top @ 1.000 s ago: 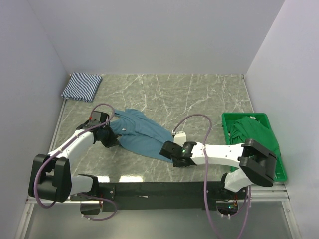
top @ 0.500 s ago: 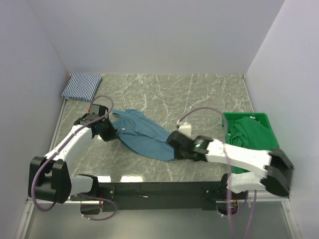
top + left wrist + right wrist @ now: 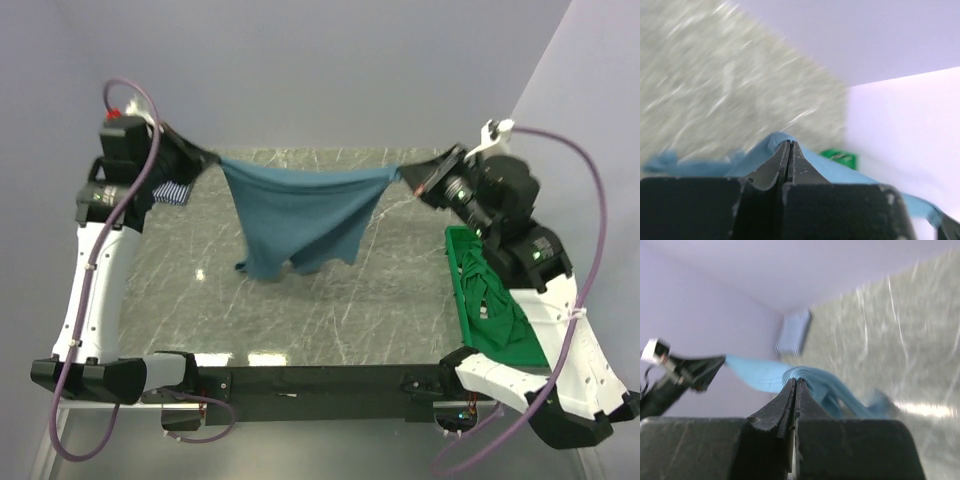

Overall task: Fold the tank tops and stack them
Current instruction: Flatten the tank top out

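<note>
- L gripper [image 3: 210, 157] is clenching one top corner of the teal tank top [image 3: 300, 215], raised high over the counter [image 3: 400, 300]. Its wrist cam is showing the jaws pinched flat w/ only a thin edge of cloth between them.
- Striped tank top [image 3: 172, 192] is lying folded in the far-left corner of the counter, partly hidden behind the L arm.
- Teal tank top is hanging spread between both grippers, top edge sagging a bit in the middle. The lower part is bunching, and I can't tell if it's touching the counter.
- R gripper [image 3: 408, 177] is clenching the opposite corner, cloth gathering in pleats at its jaws.
- Green crate [image 3: 455, 262] is sitting at the right edge w/ a green cloth [image 3: 495, 300] inside, just beside the R arm.
- Risks, as I'm judging them:
  - Both grips are looking shallow, so pulling the arms further apart could be yanking a corner free & dropping the teal tank top in a heap.
  - Lowering unevenly could be laying it down twisted or creased, spoiling the fold.
  - Swinging left could be knocking the striped tank top out of shape.
  - Swinging right could be snagging the crate.
</note>
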